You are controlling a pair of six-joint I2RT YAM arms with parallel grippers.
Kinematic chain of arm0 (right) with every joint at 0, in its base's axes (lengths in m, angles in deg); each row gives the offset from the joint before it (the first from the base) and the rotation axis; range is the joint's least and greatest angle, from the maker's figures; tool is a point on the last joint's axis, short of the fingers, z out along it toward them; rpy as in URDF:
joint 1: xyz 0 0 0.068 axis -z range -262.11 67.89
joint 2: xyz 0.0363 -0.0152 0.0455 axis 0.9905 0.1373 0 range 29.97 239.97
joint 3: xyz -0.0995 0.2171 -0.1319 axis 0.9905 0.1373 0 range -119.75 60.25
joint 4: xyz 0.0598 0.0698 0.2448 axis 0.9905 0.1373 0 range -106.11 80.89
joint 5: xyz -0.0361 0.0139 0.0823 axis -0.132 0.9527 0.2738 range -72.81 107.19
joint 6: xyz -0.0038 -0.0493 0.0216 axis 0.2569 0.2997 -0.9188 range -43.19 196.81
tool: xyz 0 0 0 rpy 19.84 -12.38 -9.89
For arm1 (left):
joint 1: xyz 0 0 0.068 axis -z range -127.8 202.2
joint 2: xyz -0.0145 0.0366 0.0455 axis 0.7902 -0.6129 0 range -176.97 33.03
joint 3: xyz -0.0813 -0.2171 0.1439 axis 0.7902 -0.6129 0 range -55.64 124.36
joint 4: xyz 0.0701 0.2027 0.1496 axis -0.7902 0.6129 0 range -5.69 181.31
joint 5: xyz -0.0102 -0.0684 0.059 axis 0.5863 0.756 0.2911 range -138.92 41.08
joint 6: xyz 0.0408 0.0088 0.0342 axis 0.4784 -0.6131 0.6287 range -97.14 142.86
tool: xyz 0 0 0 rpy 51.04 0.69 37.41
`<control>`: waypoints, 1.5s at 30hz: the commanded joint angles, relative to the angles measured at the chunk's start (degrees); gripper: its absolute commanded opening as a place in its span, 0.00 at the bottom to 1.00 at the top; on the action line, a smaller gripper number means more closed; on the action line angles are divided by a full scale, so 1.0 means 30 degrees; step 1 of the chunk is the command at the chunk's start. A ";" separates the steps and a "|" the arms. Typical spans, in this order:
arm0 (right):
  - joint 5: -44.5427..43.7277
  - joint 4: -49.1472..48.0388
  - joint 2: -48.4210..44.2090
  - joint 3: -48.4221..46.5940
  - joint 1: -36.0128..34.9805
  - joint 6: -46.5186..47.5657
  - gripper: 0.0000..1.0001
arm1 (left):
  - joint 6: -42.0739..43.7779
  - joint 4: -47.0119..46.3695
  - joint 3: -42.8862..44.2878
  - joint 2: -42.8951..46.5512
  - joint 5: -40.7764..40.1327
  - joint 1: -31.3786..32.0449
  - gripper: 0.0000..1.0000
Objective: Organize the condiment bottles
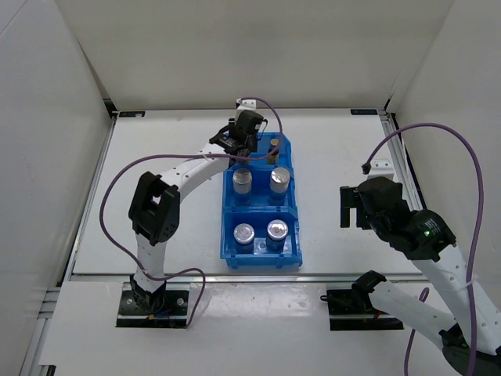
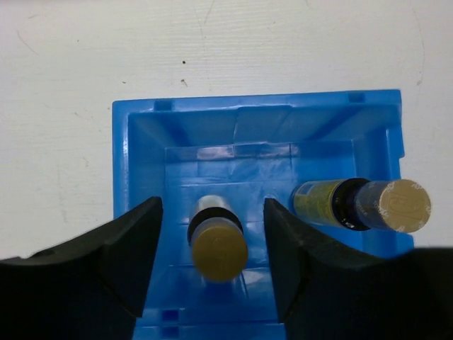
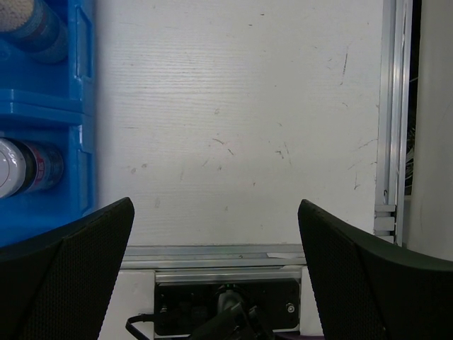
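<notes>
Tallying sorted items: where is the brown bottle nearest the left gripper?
Left wrist view: the brown bottle stands in the far compartment of the blue bin, between the open fingers of the left gripper, the other brown bottle to its right.

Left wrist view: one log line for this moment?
left fingers: open, straddling brown bottle | bottle: in blue bin | right fingers: open, empty

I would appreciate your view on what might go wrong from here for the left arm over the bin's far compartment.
1. The left gripper straddles a brown bottle with only slim gaps either side; lifting off-line might snag and tip it.
2. The other brown bottle sits just beside one finger in the same blue bin compartment; a sideways drift could knock it over.
</notes>
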 commanded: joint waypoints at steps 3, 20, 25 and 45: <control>0.0095 -0.0701 -0.0350 0.0006 -0.0455 0.0161 1.00 | 0.0092 -0.0981 -0.0110 0.0440 0.0451 -0.0217 0.82; 0.0271 -0.0877 -0.0702 0.0006 -0.1011 0.0336 1.00 | 0.4077 0.0249 -0.5283 1.2323 -0.2417 -0.0217 1.00; 0.0329 -0.0440 -0.1491 -0.0197 -0.1746 0.0336 1.00 | 0.3731 0.0892 -1.2110 1.9988 -0.3827 -0.0392 1.00; -0.2395 -0.0643 -0.3602 0.1354 -0.1746 -0.1949 1.00 | 0.6333 -0.4256 -2.2310 2.8853 -0.4178 -0.0392 1.00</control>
